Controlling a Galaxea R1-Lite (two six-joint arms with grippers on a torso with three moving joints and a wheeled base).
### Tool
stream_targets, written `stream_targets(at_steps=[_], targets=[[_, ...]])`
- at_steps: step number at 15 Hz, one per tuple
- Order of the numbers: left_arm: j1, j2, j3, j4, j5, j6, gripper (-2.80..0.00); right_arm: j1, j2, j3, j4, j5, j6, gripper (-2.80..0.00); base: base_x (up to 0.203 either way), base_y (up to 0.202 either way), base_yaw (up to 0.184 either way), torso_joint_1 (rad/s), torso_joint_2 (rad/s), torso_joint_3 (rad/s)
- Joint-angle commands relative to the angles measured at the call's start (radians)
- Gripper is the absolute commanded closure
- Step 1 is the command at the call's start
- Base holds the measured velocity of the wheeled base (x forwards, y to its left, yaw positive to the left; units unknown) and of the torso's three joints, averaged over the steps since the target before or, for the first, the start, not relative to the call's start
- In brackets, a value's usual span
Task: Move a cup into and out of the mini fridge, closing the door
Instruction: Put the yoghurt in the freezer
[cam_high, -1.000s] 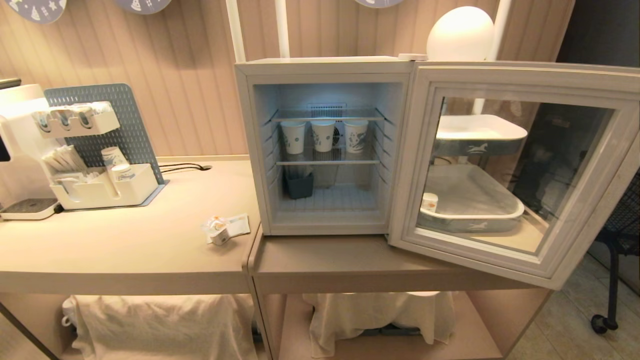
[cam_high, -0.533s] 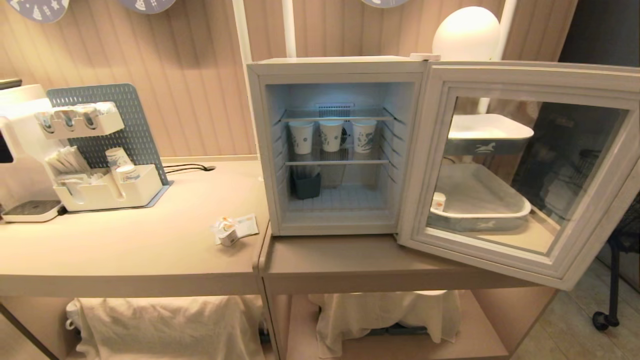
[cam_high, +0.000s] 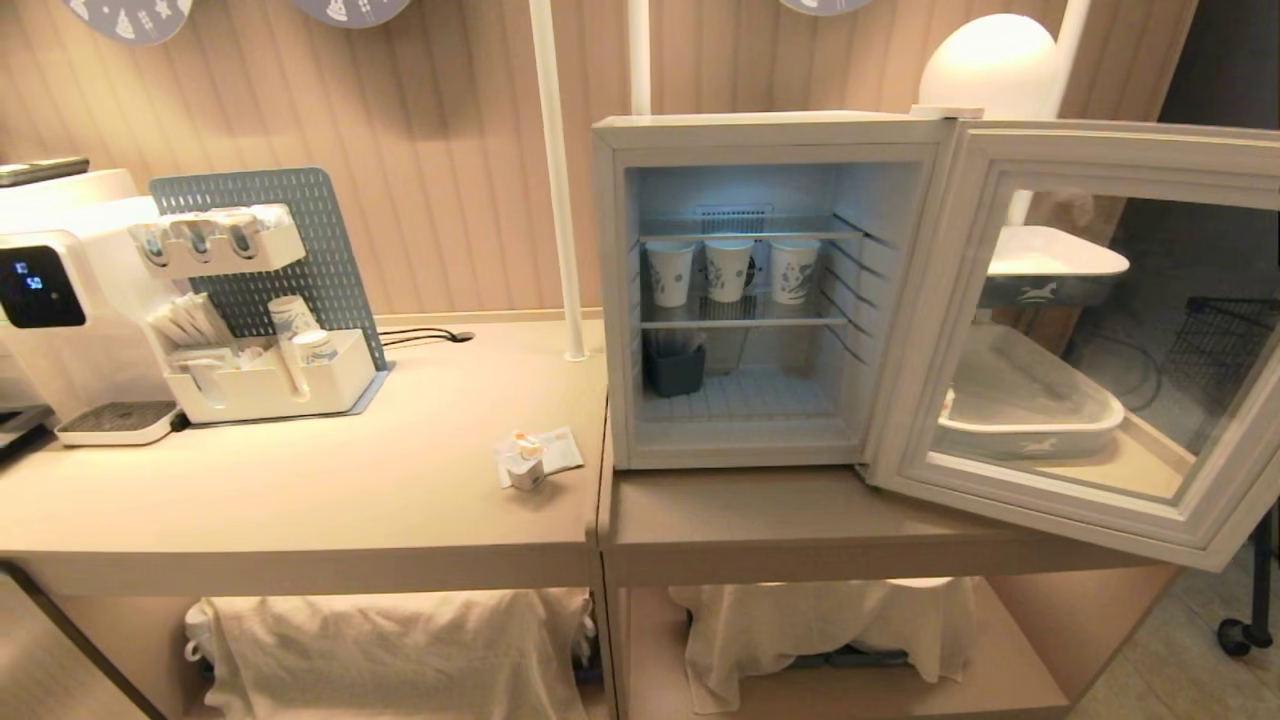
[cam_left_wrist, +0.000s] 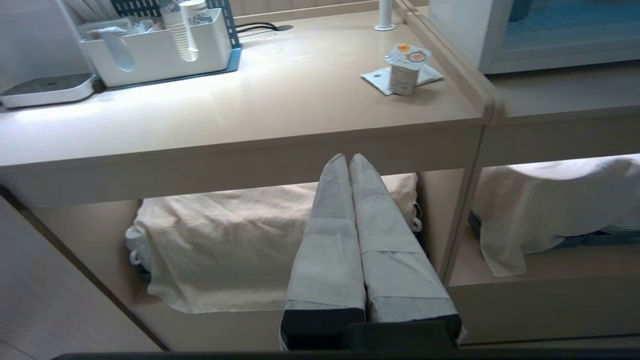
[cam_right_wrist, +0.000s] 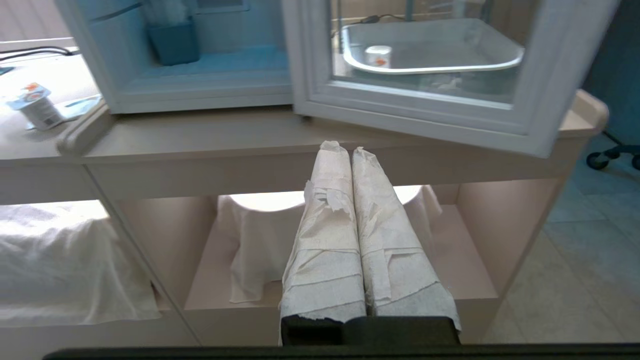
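Plastic-walled and light, the cup (cam_high: 526, 468) on the bench (cam_high: 300, 500) looked crushable, best pinched mid-body; the left gripper (cam_left_wrist: 348, 159) and right gripper (cam_right_wrist: 339, 148) were both closed, empty.

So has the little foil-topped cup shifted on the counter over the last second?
No. The cup sits on its paper slip just left of the mini fridge as before; the whole view slid, so the camera moved.
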Motion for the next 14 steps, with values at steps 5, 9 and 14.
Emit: stream_targets(at_steps=[5,9,14], targets=[[0.0,-0.002,0.0,-0.003,0.005,-0.032,0.0,0.0,0.001,0.0,0.0,0.0,0.0,0.0,0.0,0.193,0.0,0.004,0.0,0.003],[0.0,-0.002,0.0,-0.003,0.006,-0.032,0.0,0.0,0.001,0.0,0.0,0.001,0.0,0.0,0.0,0.192,0.0,0.003,0.0,0.001],[0.0,-0.002,0.0,-0.001,0.008,-0.035,0.0,0.0,0.001,0.0,0.0,0.0,0.0,0.0,0.0,0.19,0.001,0.001,0.0,0.003]])
